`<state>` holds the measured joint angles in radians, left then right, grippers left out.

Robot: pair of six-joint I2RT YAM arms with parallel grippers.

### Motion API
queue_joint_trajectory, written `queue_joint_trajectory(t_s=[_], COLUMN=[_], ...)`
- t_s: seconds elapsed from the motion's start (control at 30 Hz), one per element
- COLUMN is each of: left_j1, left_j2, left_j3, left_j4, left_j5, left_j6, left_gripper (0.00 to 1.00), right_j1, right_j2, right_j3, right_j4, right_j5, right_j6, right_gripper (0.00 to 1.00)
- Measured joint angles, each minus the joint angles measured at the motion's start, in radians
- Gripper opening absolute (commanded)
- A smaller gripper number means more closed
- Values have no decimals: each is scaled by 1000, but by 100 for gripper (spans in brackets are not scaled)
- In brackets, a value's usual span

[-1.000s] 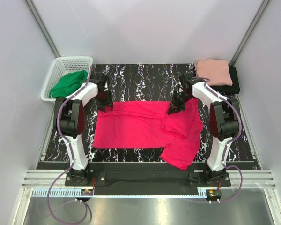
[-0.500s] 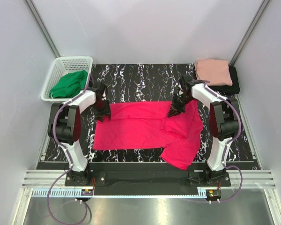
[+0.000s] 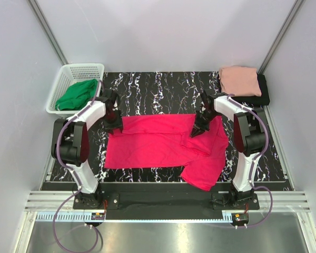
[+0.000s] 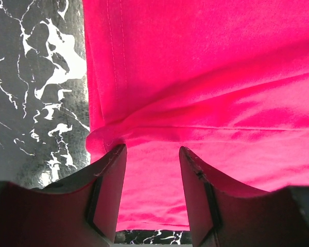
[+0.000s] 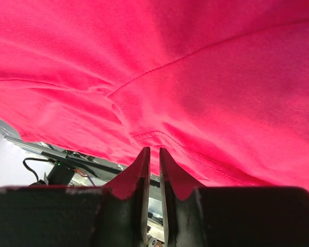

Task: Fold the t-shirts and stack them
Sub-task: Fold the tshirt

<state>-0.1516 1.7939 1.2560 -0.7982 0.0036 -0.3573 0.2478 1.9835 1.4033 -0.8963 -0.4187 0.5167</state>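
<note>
The crimson-pink t-shirt [image 3: 152, 142] lies spread on the black marbled table [image 3: 158, 89], its right part folded over and rumpled. My left gripper [image 3: 114, 124] is low at the shirt's far left corner, jaws open over the cloth [image 4: 206, 77] with nothing between them [image 4: 152, 154]. My right gripper [image 3: 196, 130] is on the folded right part, jaws nearly closed [image 5: 153, 152] at a stitched hem of the crimson cloth [image 5: 195, 62]. The pale salmon-pink t-shirt [image 3: 240, 80] lies folded on the black t-shirt [image 3: 263, 96] at the far right corner.
A white mesh basket [image 3: 68, 71] at the far left holds a green cloth [image 3: 76, 95]. Grey walls enclose the table on three sides. A metal rail [image 3: 158, 203] runs along the near edge by the arm bases.
My left gripper has come down toward me onto the shirt's far left corner. My right gripper has shifted slightly nearer and lower on the fold. The shirt's far edge lies straighter.
</note>
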Motion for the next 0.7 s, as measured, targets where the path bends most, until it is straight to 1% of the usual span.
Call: queue_joint_trajectory(t_s=[0.1, 0.23, 0.37, 0.43, 0.53, 0.6, 0.7], left_j1=[1, 4, 9, 9, 9, 9, 9], left_j2=[-16, -87, -159, -170, -129, -67, 5], left_j3=[-2, -6, -6, -1, 39, 74, 76], left_j4=[-10, -26, -45, -48, -52, -42, -26], left_j5=[0, 0, 0, -1, 0, 0, 0], left_j6=[2, 2, 2, 2, 2, 2, 2], left_gripper=[51, 52, 52, 52, 50, 50, 50], right_j1=[-1, -13, -52, -76, -100, -106, -104], right_j2=[0, 0, -12, -18, -20, -20, -20], right_j3=[0, 0, 3, 18, 60, 95, 132], right_j4=[-8, -22, -47, -63, -76, -80, -79], right_j5=[9, 16, 17, 16, 15, 11, 5], right_j6=[2, 7, 11, 12, 12, 12, 13], right_gripper=[19, 19, 18, 19, 18, 18, 18])
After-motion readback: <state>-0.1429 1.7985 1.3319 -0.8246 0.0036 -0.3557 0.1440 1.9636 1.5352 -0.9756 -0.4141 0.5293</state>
